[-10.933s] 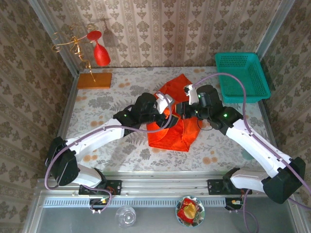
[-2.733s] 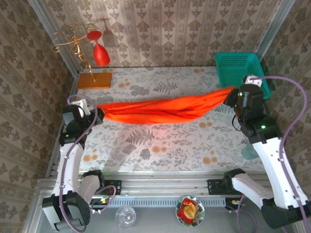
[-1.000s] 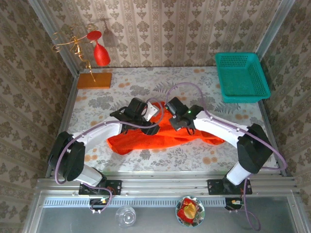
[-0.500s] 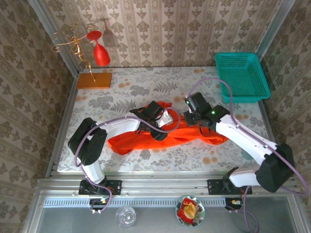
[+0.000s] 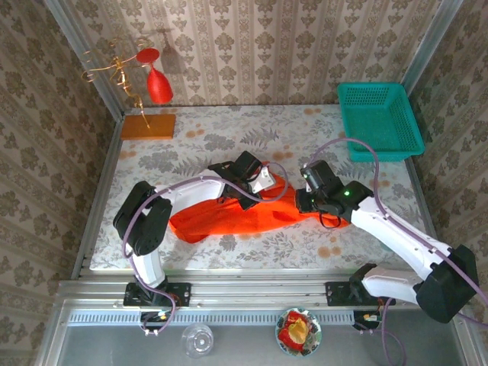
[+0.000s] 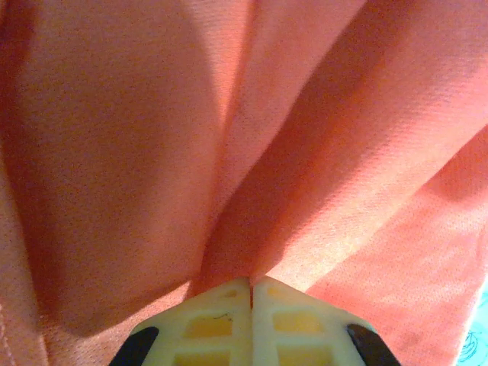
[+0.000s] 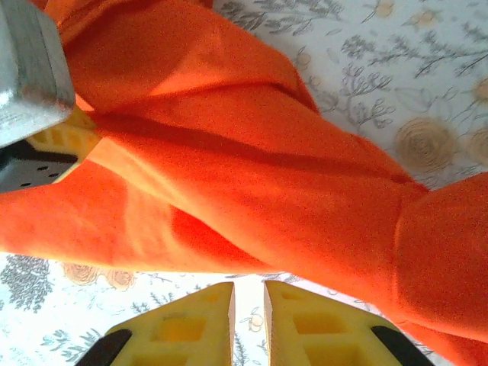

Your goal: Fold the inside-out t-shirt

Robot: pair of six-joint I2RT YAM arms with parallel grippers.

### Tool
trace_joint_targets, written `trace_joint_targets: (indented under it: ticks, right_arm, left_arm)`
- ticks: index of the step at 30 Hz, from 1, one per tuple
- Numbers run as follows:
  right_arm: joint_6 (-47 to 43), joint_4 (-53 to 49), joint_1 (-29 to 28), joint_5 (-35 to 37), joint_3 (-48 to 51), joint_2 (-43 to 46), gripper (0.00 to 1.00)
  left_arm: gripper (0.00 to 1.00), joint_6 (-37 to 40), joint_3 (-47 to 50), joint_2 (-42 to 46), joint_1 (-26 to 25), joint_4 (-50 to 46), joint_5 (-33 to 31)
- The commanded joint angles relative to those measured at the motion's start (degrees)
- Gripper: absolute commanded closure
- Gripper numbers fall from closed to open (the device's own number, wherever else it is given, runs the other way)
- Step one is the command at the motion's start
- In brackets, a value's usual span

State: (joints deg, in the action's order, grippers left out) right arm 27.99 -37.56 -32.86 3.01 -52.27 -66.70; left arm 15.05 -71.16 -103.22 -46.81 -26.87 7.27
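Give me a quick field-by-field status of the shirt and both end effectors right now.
t-shirt: orange-red, bunched in a long wrinkled heap across mid-table, not folded flat
left end effector: shut, pinching a ridge of the cloth
right end effector: jaws a little apart, nothing between them, at the shirt's edge above the table
table: floral-patterned cover
basket: teal, far right corner, apart from the shirt
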Motion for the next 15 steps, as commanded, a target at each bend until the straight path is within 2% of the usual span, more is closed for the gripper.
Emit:
trace_joint_targets:
  ticks: [1, 5, 9, 15]
  right_arm:
    - [5.6, 5.5, -2.1, -5.2, 2.6, 0.8, 0.81]
    - [11.0, 10.8, -6.3, -2.2, 5.4, -0.7, 0.80]
    - [14.5, 16.4, -8.8, -0.5, 6.9, -3.9, 0.73]
    - [14.4, 22.7, -9.9, 4.2, 4.5, -9.6, 0.71]
  left_arm:
    - [1.00, -0.9, -1.8, 1.6, 0.3, -0.9, 0.3]
    - [1.00, -5.0, -2.5, 5.5, 1.9, 1.1, -2.7]
    - [1.00, -8.6, -4.3, 7.5, 3.1, 1.5, -5.2]
    - [1.00, -12.3, -7.3, 7.8, 3.7, 0.8, -9.3]
